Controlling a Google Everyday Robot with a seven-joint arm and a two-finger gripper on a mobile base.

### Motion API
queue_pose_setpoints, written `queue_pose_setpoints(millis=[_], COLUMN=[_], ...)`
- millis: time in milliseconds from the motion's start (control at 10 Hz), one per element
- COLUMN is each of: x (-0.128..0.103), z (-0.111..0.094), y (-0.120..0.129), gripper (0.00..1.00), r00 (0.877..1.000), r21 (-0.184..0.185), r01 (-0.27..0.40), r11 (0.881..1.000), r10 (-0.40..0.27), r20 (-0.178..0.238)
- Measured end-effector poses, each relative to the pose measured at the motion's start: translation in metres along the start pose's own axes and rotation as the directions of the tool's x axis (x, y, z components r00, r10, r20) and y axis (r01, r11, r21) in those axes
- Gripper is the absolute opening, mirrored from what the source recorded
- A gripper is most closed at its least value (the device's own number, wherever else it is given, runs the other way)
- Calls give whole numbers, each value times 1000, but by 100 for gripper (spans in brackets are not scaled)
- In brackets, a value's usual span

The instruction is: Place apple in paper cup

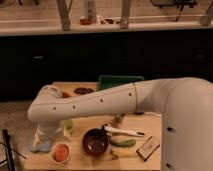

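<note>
At far left above wooden table (80, 161), pale gripper (44, 141), spread or pressed together impossible to tell; just right, round orange apple (61, 152) inside white cup (61, 161); then glossy dark bowl (95, 142), green tray (120, 80) behind

Wooden bench (146, 124); dark brown glossy bowl (95, 142) near front edge; white utensil (125, 131) just right of it; green pod-like item (123, 142) and yellow piece (123, 152) below; dark packet (149, 148) at right; green bin (120, 81) at back; pale green round object (68, 125) at left.
</note>
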Motion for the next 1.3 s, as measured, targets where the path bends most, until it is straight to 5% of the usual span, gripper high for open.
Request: queue_pose_setpoints(millis=[1300], x=[4], z=[-3], y=[4], gripper=[80], r00=[999], r21=[7], r01=[36], r11=[999], r10=[-36], r20=[-7])
